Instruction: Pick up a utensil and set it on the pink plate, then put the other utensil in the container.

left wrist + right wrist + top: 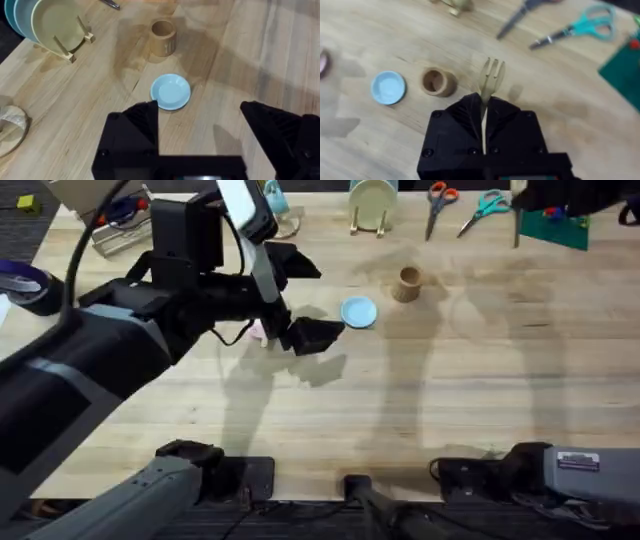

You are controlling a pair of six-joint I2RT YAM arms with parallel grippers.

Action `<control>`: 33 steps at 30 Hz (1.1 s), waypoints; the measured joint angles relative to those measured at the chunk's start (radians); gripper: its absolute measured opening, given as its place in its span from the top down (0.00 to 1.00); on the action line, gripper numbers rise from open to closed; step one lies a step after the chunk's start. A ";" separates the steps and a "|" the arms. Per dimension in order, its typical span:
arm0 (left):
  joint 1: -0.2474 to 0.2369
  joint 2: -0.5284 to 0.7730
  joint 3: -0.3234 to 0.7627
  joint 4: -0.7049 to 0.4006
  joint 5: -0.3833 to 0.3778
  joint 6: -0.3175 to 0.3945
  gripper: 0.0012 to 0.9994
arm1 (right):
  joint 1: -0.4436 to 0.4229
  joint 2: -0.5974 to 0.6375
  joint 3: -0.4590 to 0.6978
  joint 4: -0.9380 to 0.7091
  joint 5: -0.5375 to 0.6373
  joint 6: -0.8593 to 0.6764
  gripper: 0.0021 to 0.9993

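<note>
My right gripper (484, 102) is shut on the other utensil, a pale wooden fork (491, 75), whose prongs stick out past the fingers high above the table. Below it stand the tan wooden container (438, 82) and a light-blue plate (388, 87). My left gripper (200, 120) is open and holds nothing; it hovers just short of the light-blue plate (170, 91), with the container (163, 36) farther on. From overhead, the left gripper (310, 298) sits over the table's left-middle and its arm covers most of the pink plate (257, 330). The first utensil is hidden.
A rack with a pale-green plate (372, 200) stands at the back, with two pairs of scissors (440, 200) (485, 205) to its right. A green object (555, 225) lies at the back right and a tape roll (25, 280) at the left edge. The container (408, 283) stands right of the blue plate (358, 311).
</note>
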 joint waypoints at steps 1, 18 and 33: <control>0.000 0.000 0.000 0.000 0.000 0.000 0.01 | 0.000 0.000 0.000 0.006 -0.026 -0.024 0.97; 0.000 0.000 0.000 -0.003 0.000 0.000 0.01 | -0.034 0.000 0.001 0.126 -0.473 -0.177 0.97; 0.000 0.000 0.000 -0.004 0.000 0.000 0.01 | -0.076 0.129 0.004 0.137 -0.851 -0.386 0.97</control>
